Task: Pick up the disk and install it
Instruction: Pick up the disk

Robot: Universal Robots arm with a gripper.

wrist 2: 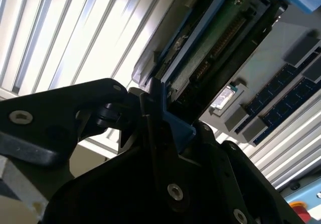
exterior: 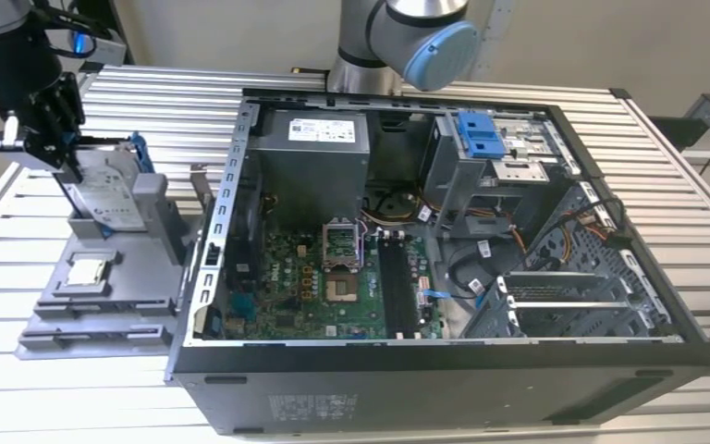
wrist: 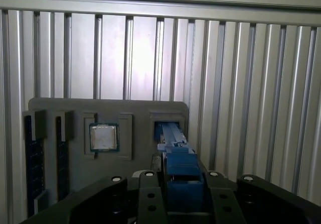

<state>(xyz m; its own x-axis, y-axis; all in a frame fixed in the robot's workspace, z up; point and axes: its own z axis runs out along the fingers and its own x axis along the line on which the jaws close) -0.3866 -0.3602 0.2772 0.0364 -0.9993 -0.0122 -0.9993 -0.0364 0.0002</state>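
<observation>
Ribbed aluminium slats make up the table (exterior: 34, 398), which carries an open computer case (exterior: 454, 388) in the middle and a grey parts holder (exterior: 96, 324) at the exterior view's left, close beside the case. The disk (exterior: 99, 199) stands on edge at the far end of that holder. Its lower end is down in an upright slot, probably so that its top edge is free to be taken from above. The gripper (exterior: 66, 166) reaches down onto that top edge, and both wrist views show its black fingers (wrist: 145, 184) closed against the blue carrier rail, one on each side, so the hold is on the plastic frame rather than the drive body. I judge the disk not yet lifted clear of its slot, though how deep it sits cannot be told. It is a flat silver-grey slab with a white label on one face, its green circuit board and connector pins showing in the second wrist view, and blue plastic running along its edges. A square processor chip (wrist: 104, 136) lies flat in a recess nearer on the holder, and dark memory sticks (wrist: 34, 163) sit in grooves beside it.
</observation>
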